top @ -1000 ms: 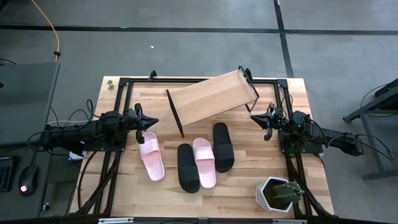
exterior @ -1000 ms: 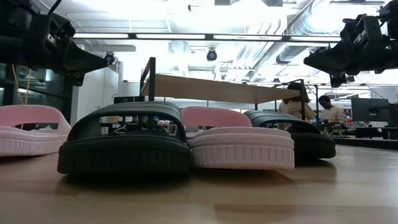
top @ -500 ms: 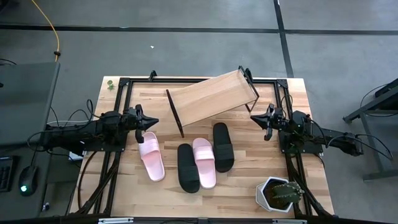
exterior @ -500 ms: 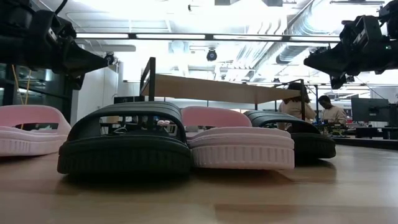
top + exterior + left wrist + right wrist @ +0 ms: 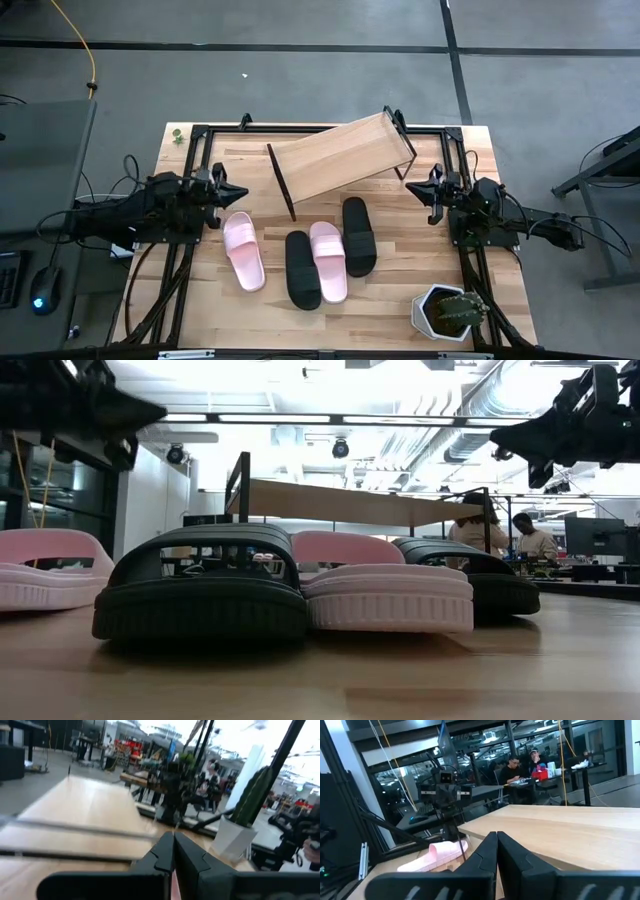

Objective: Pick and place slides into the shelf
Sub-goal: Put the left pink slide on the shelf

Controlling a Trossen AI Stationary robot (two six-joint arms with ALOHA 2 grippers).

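So nothing's grabbed yet: left tool at nine o'clock and right tool at three both hover pinched shut, empty. All four slides, two pale pink and two black, sit mid-bench around six, below the slanted light-wood shelf at twelve. Risk I see: the middle three touch, so grabbing one could drag its neighbour.
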